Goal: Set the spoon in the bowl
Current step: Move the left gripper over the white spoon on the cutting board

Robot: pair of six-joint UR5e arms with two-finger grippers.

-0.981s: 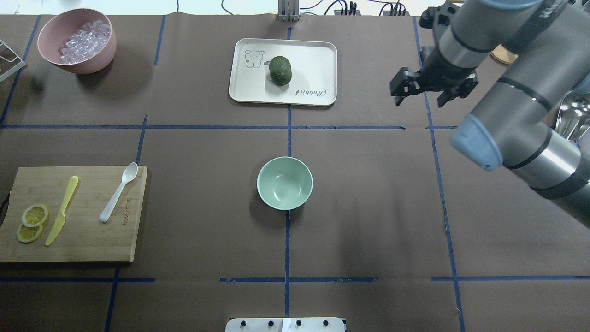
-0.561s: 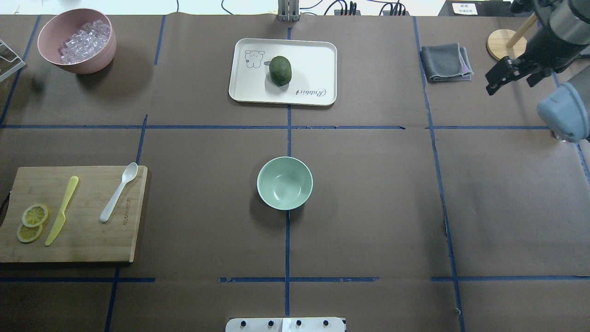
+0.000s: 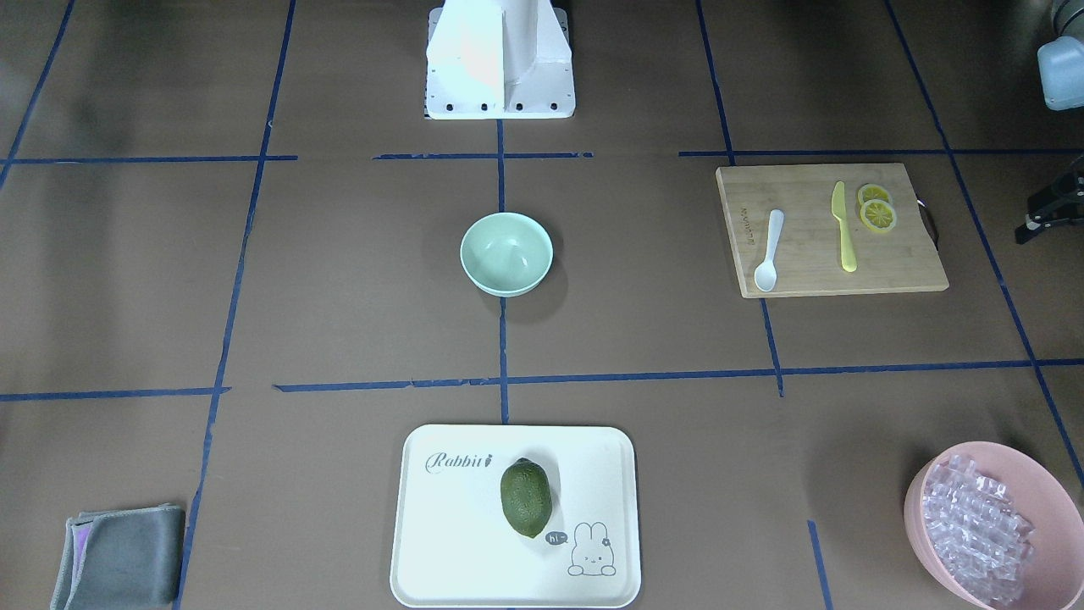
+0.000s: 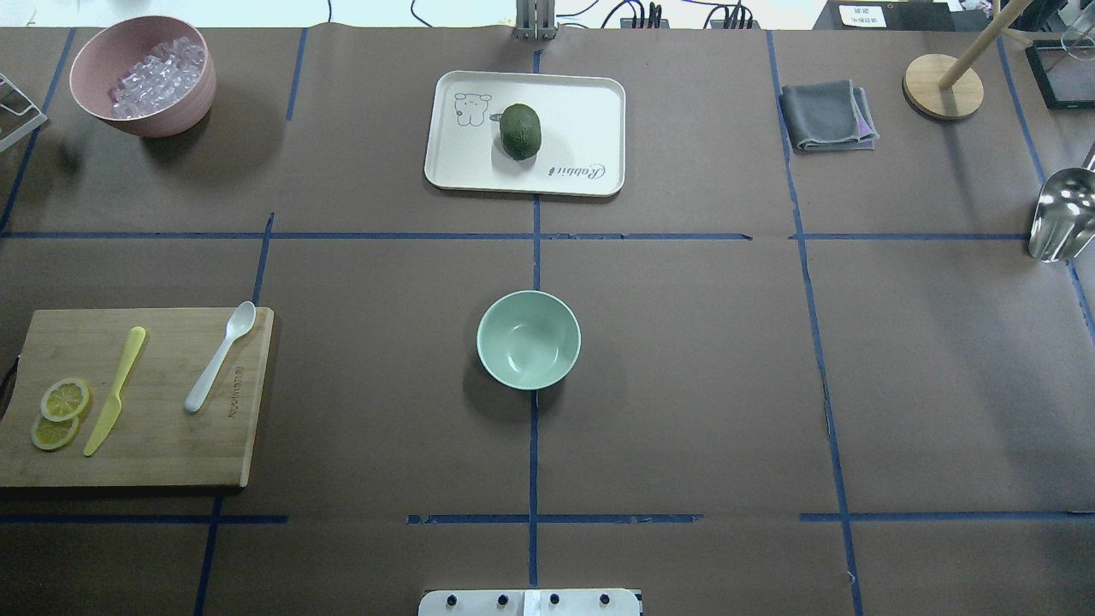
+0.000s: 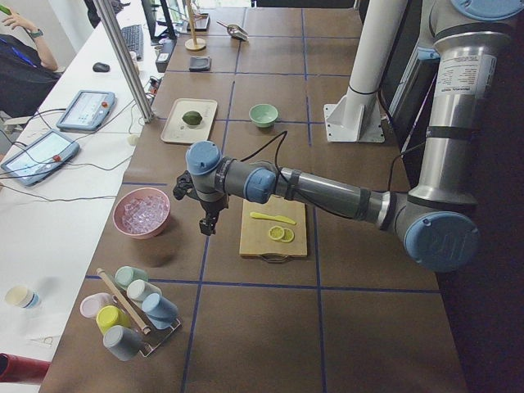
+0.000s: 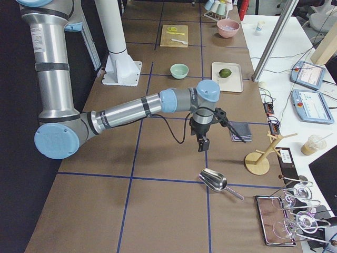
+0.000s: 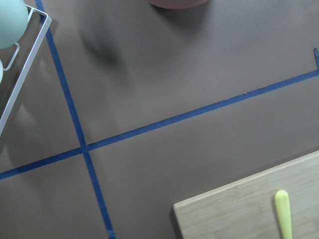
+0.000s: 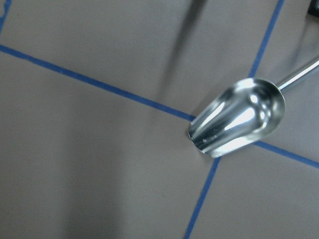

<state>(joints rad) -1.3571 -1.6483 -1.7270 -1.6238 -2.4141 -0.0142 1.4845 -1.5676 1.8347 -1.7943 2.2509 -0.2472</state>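
Observation:
The white spoon lies on the wooden cutting board at the table's left, scoop pointing away from me, and also shows in the front view. The empty mint-green bowl stands at the table's centre. No arm shows in the overhead view. My left gripper hangs over the table left of the board, between it and the pink bowl; a dark part of it shows at the front view's right edge. My right gripper hangs above the table's far right side near the metal scoop. Both are open.
On the board lie a yellow knife and lemon slices. A pink bowl of clear cubes stands at the back left, and a white tray with a green fruit at the back centre. A grey cloth, a wooden stand and a metal scoop are at the right.
My right arm has swung out of the overhead view to the right, uncovering the grey cloth, the wooden stand and the metal scoop. Spoon and bowl have not moved.

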